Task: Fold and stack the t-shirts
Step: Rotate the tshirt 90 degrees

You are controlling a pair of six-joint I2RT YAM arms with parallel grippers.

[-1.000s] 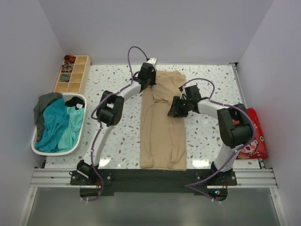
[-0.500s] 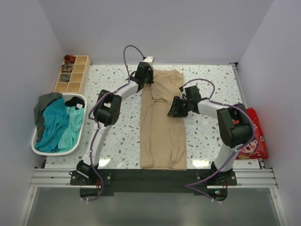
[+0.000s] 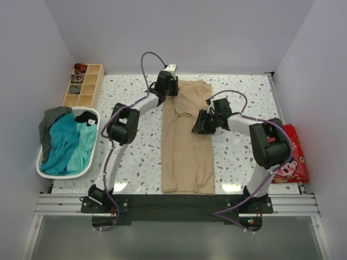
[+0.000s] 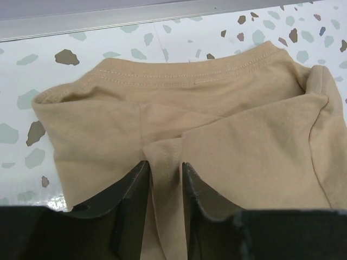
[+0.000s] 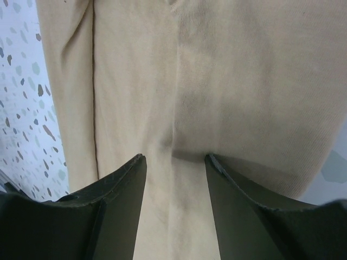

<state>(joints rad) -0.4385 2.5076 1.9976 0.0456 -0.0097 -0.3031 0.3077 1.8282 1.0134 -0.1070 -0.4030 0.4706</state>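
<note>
One speckled white table (image 3: 138,160) fills the middle of the top view. Down its centre lies the sandy-beige t-shirt (image 3: 187,157), folded into a long narrow strip. It runs from the lower edge of the table up to its far edge, with the collar end uppermost and slightly bunched.

At the left of the frame a white basket (image 3: 92,154) sits on the table's edge. It holds a teal t-shirt (image 3: 65,143), and a dark grey-green t-shirt (image 3: 50,122) drapes over its upper left rim. Above the basket, in the upper left, stands a wooden organiser (image 3: 84,85) with small compartments. At the right edge, beside the right arm, lies a red printed packet (image 3: 293,157).

The left gripper (image 4: 164,165) is at the upper left corner of the beige shirt, just below the collar (image 4: 179,73). Its jaws stand narrowly apart with a raised pleat of the beige cloth between them; I cannot tell whether they pinch it.

The right gripper (image 5: 174,157) is over the upper right part of the strip. Its jaws are spread wide, with flat cloth beneath them and nothing grasped.
</note>
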